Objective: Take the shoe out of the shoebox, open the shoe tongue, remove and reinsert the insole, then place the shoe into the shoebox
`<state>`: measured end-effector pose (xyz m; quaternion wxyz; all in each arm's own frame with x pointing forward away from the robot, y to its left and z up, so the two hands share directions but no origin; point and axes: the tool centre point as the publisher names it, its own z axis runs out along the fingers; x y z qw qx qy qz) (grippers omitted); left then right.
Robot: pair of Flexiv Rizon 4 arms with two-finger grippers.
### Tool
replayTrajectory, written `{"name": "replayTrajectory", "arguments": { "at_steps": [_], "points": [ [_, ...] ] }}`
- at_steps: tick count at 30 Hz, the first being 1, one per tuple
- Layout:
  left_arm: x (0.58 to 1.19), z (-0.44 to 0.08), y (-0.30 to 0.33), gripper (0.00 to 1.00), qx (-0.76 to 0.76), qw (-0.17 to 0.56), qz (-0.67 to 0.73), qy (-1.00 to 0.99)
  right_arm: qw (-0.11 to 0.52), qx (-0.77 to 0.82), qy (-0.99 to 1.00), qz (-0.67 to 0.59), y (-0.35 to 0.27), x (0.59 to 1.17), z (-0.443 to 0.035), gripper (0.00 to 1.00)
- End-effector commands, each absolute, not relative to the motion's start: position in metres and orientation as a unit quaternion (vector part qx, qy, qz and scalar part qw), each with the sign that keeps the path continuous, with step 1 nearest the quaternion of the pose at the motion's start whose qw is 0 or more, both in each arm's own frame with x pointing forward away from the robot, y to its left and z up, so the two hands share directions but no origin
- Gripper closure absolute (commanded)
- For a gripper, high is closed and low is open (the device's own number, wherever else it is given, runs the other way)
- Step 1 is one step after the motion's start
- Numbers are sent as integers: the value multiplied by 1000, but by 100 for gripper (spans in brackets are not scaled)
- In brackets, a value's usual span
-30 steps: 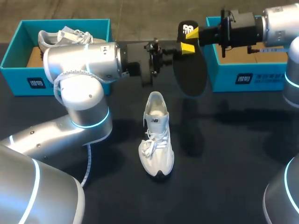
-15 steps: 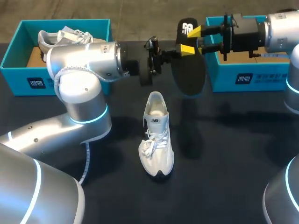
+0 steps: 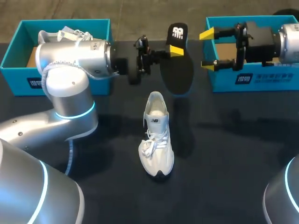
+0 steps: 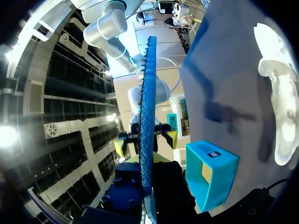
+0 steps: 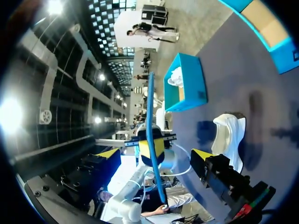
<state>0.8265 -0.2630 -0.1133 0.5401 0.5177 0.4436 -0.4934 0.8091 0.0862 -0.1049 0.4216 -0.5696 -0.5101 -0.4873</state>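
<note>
**A:** Left tool (image 3: 174,49), what's it doing?

**B:** Clamped on the black insole (image 3: 180,74), near its heel end. The insole is held off the counter (image 3: 224,154), above the far middle, with its broad face toward the overhead camera. In the left wrist view the insole (image 4: 146,116) runs edge-on straight out from the tool, with a blue rim.

**A:** Right tool (image 3: 208,49)?

**B:** Spread wide and holding nothing, just beside the insole and not touching it. It sits in front of the right shoebox (image 3: 247,77). In the right wrist view its yellow fingers (image 5: 108,154) stand far apart, with the insole (image 5: 150,107) edge-on ahead, pinched in the other arm's yellow tips.

**A:** The shoe?

**B:** The white shoe (image 3: 156,140) is upright on its sole, mid-counter. Toe points at the near edge, heel and open collar at the far edge, and the laces are loose. Neither tool touches it, and it lies nearly under the hanging insole.

**A:** Boxes?

**B:** Two teal ones. The left shoebox (image 3: 16,53) is at the far left corner with a second white shoe (image 3: 63,36) inside, partly hidden by the left arm. The right shoebox is at the far right corner, with brown card showing inside.
</note>
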Motion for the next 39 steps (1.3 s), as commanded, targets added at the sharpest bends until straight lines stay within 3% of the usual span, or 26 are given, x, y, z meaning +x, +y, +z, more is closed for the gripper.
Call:
{"name": "replayTrajectory", "arguments": {
  "at_steps": [1, 39],
  "points": [
    [824, -111, -254, 100, 521, 537, -490, 448, 415, -572, -508, -492, 73, 793, -104, 0],
    [826, -111, -244, 100, 535, 511, -495, 455, 408, -540, -519, -522, 60, 798, -101, 0]
  ]
}}
